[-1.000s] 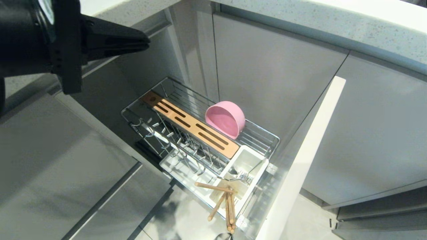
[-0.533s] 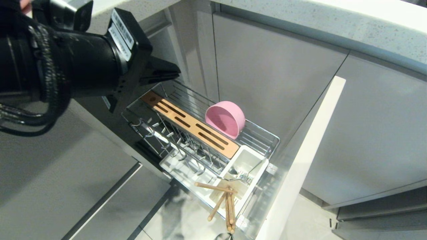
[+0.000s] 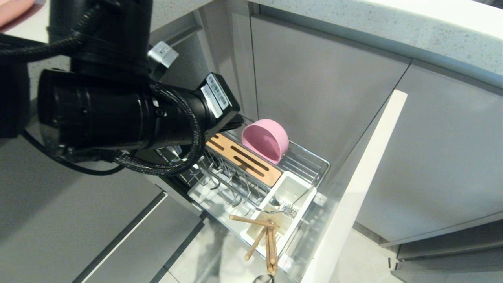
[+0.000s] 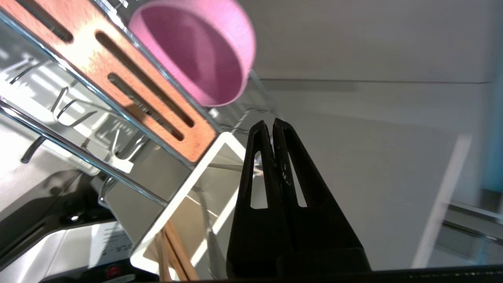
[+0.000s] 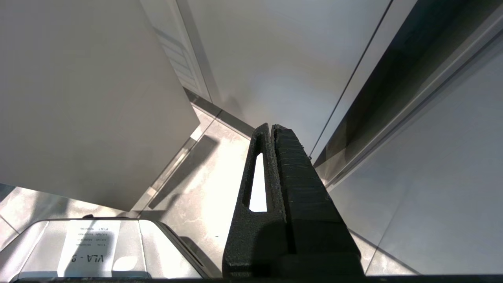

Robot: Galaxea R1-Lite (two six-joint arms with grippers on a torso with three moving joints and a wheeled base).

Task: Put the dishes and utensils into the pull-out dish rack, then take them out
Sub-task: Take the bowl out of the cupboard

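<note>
The pull-out dish rack (image 3: 311,156) stands drawn out of the cabinet. A pink bowl (image 3: 265,140) lies on its side in the rack, beside the slotted wood strip (image 3: 245,160). Wooden chopsticks (image 3: 268,240) stick out of the white utensil box (image 3: 291,184), and a silver fork-like utensil (image 3: 283,206) lies in it. My left gripper (image 4: 272,122) hangs shut and empty above the rack, its tips just left of the bowl (image 4: 192,51); the head view shows its fingers sticking out past the wrist (image 3: 212,100). My right gripper (image 5: 271,126) is shut, over the floor.
The rack's pale front panel (image 3: 353,188) juts out on the right. Grey cabinet fronts (image 3: 326,78) close in behind and on both sides, under a speckled countertop (image 3: 393,27). A pink edge (image 3: 13,10) shows on the counter at the top left corner.
My left arm has swung down and to the right from the upper left. It now covers the rack's far end, near the bowl. The gripper stayed shut; nothing in the rack moved.
</note>
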